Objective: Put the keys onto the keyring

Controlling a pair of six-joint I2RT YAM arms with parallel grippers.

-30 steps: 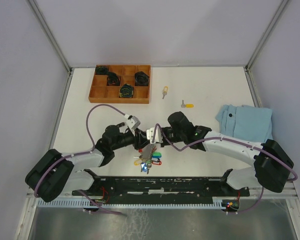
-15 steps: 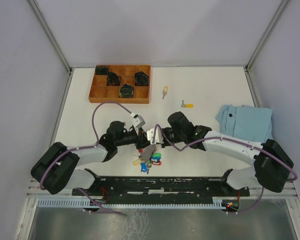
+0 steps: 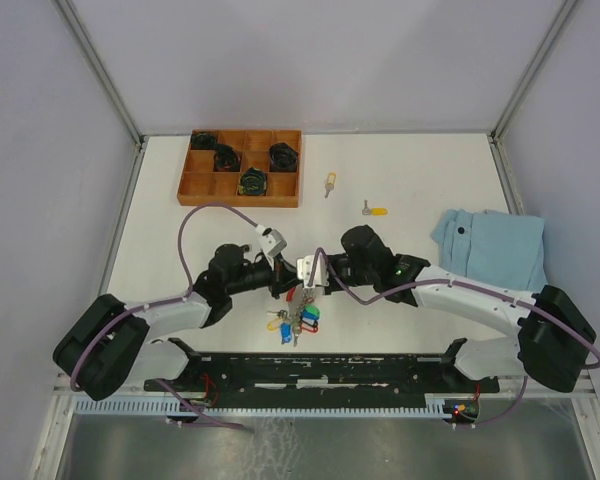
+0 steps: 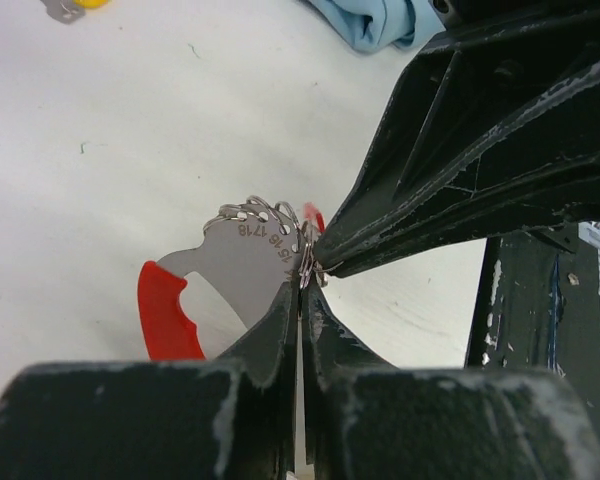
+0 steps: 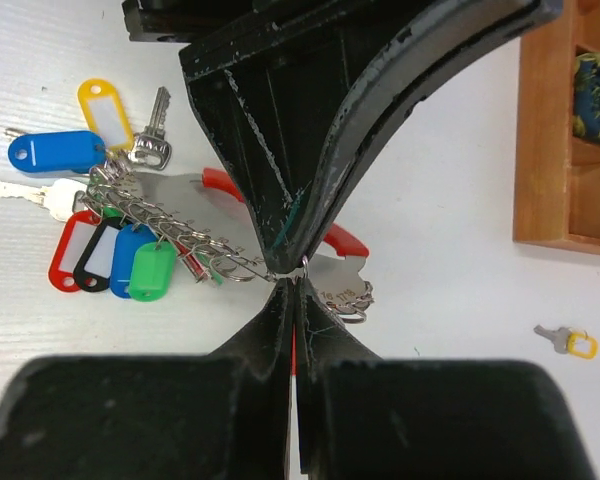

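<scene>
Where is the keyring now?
Top view: the keyring sits near the table's front centre, pinched by both the left gripper and right gripper.

The top view looks down from above the near edge, far enough back to take in the whole counter (image 3: 420, 180). Each wrist view sits close behind its own claw, the left claw (image 4: 302, 280) facing the right claw (image 5: 293, 288). Both share the keyring (image 5: 150, 225).

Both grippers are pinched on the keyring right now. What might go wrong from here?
The left gripper and right gripper pinch the keyring at nearly one spot, tip to tip; pulling apart may let it slip out.
The grippers nearly touch there, so a small move could knock them together.
Two loose keys with yellow tags lie well away; with both grippers busy, neither can fetch them.
</scene>
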